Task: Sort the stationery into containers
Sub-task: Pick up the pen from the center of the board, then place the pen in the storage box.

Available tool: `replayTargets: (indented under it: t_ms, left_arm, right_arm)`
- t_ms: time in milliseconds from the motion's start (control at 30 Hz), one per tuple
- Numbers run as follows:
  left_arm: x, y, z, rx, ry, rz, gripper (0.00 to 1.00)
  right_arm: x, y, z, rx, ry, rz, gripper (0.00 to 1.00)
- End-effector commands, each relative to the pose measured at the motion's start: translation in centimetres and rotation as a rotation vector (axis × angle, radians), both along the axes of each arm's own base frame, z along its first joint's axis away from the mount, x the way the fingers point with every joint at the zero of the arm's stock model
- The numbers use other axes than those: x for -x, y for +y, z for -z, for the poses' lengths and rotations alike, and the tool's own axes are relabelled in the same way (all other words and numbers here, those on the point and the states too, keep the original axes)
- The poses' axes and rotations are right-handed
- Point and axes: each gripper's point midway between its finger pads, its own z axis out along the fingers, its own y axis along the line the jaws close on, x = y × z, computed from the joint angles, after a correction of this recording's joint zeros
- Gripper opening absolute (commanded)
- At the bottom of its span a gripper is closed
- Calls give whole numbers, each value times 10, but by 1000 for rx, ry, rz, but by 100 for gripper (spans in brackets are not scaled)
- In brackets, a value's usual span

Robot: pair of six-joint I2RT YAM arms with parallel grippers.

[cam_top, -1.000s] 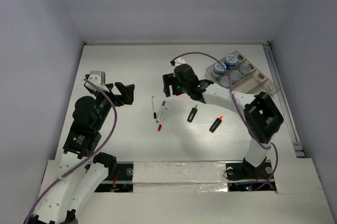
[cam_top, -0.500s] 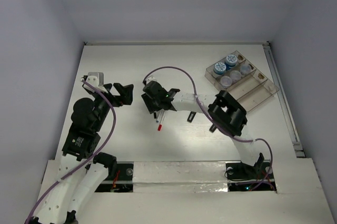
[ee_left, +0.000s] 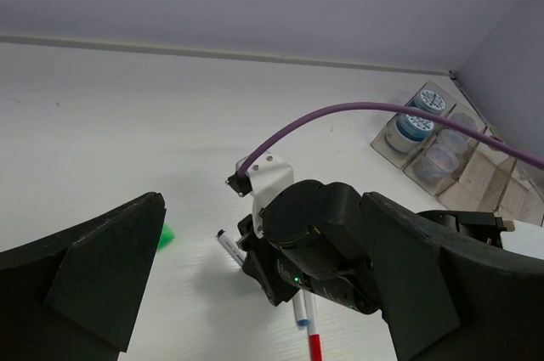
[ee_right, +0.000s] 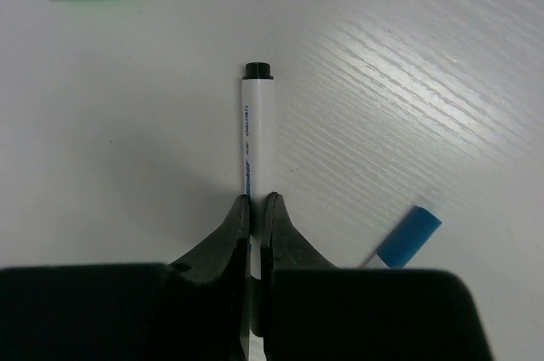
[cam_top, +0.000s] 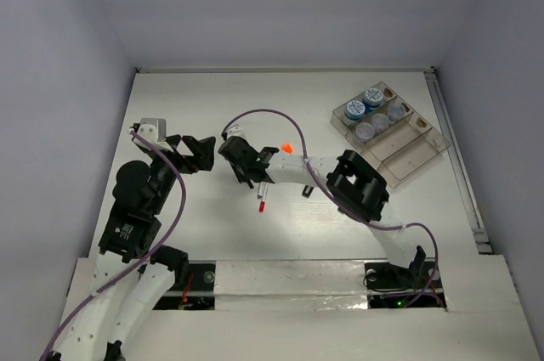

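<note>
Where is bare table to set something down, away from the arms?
Bare: the far strip of table between the back wall and arms, and the near-right corner in front of the tray. Crowded: the centre, where the right end effector grips a pen beside others.

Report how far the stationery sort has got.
Done: the round pots sit in the clear tray. In hand: the right gripper is shut on a white pen. Left: a red-capped pen, a blue-capped pen and the orange cube lie outside the tray; the left gripper is open and empty.
</note>
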Motion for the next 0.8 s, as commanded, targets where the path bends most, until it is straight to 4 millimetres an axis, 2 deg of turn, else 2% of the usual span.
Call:
replayTargets:
  t_ms: [0,100,133,167,233,267,300,333,367,400,433,467,500,533,567,600,633,667,733,767]
  left_arm:
    - [1,0,-10,7,-44,4,99]
    - [0,0,-10,7,-43,1,99]
    - [1,0,-10,9,-44,1,99]
    - [1,0,-10,7,-44,2,99]
    - [1,0,-10,7,-44,1,99]
    - [1,0,-10,8,-46,2,99]
    - [1,0,-9,6,-45,4,99]
    - [2,-3,-9,6,-45,16,99]
    - [2,-4,-8,5,-42,19,99]
    - [1,-4,-7,5,-41,19,99]
    - [3,-9,-7,3,-41,50,99]
    - [5,-14,-7,4,-41,74,99]
    - [5,-16,-6,2,-40,85,99]
    - [6,-19,-6,1,-41,102,99]
    - [6,-20,-6,-1,-40,110,99]
    - [7,-23,-6,-2,-38,119,99]
    - [7,-23,-5,-4,-37,119,99]
    - [7,-23,-5,-4,-37,118,99]
    - [8,-25,-5,-2,-35,127,99]
    - [7,-25,-5,-5,-33,125,99]
  right_arm:
    - [4,11,9,-28,22,4,0]
    - [-8,33,-50,-191,-71,-4,0]
    - [-10,38,-85,-263,-113,-5,0]
    - [-16,37,-105,-307,-141,3,0]
    - [-34,27,-141,-398,-200,43,0]
    - [-38,15,-178,-458,-245,65,0]
    - [-55,-3,-198,-506,-286,113,0]
    - [-59,-24,-191,-489,-289,149,0]
    - [-67,-46,-201,-502,-321,201,0]
    - [-71,-71,-240,-579,-380,244,0]
    - [-86,-115,-218,-537,-376,333,0]
    - [-92,-142,-220,-539,-391,390,0]
    - [-90,-173,-243,-590,-424,444,0]
    - [-99,-222,-220,-544,-422,542,0]
    - [-100,-250,-219,-540,-441,598,0]
    - [-95,-277,-232,-572,-468,650,0]
    - [-95,-301,-230,-570,-477,698,0]
    - [-95,-341,-212,-537,-477,784,0]
    - [-89,-378,-215,-545,-508,869,0]
    - [-88,-408,-210,-531,-524,941,0]
